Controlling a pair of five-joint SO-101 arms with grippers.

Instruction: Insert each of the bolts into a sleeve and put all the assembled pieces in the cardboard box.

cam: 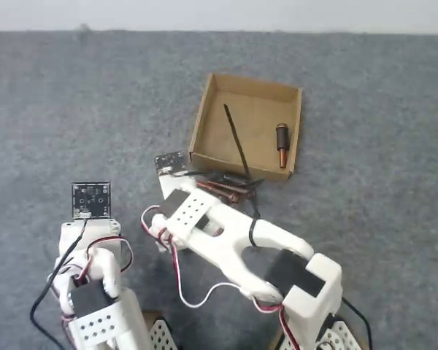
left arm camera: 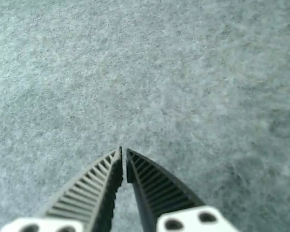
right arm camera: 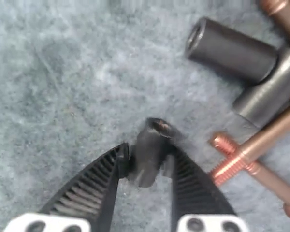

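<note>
My right pincer is clamped on a dark sleeve, fingers pressing its sides. The sleeve's long axis runs out from between the fingers, so its open mouth faces away from my wrist. I cannot tell whether its lower end touches the tabletop. The copper bolts lie crossed just beside it, one threaded tip pointing towards my fingers. Their shafts slant across the sleeve's axis rather than along it, so I judge a bolt must be turned into line with that mouth before it will enter. Two loose sleeves lie just beyond the bolts. My left pincer is closed on nothing, over bare tabletop well apart from the heap, so my right arm is the nearer one. The cardboard box stands just behind the heap, one assembled piece lying inside.
</note>
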